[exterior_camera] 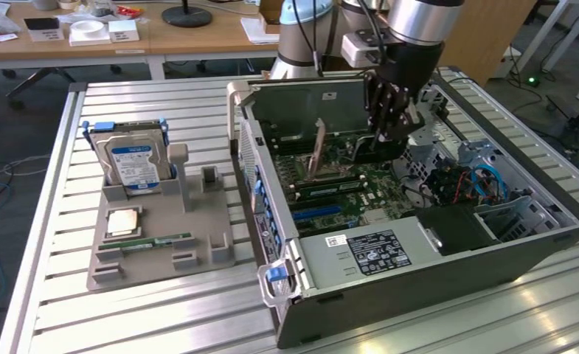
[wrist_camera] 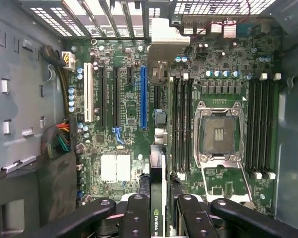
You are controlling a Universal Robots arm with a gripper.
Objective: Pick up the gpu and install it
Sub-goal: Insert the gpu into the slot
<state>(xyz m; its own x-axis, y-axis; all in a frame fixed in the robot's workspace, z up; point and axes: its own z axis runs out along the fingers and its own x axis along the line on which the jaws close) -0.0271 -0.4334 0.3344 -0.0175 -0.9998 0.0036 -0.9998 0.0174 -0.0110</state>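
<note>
My gripper (exterior_camera: 392,122) hangs inside the open computer case (exterior_camera: 525,251), above the motherboard (exterior_camera: 353,192). It is shut on the gpu (wrist_camera: 157,218), a thin card seen edge-on between the black fingers (wrist_camera: 136,215), with a green logo on its edge. In the exterior view the gpu (exterior_camera: 376,151) shows as a dark piece below the fingers, above the board. In the wrist view the card runs alongside the long blue slot (wrist_camera: 144,96), offset towards the RAM slots (wrist_camera: 181,124). Whether it touches the board I cannot tell.
The CPU socket (wrist_camera: 217,134) is bare, and its lid (exterior_camera: 319,147) frame lies flat around it. Cable bundles (wrist_camera: 59,139) lie by the case wall. On the table, at the exterior view's left, a grey holder (exterior_camera: 206,243) carries a hard drive (exterior_camera: 132,162), a CPU (exterior_camera: 124,221) and a RAM stick (exterior_camera: 147,242).
</note>
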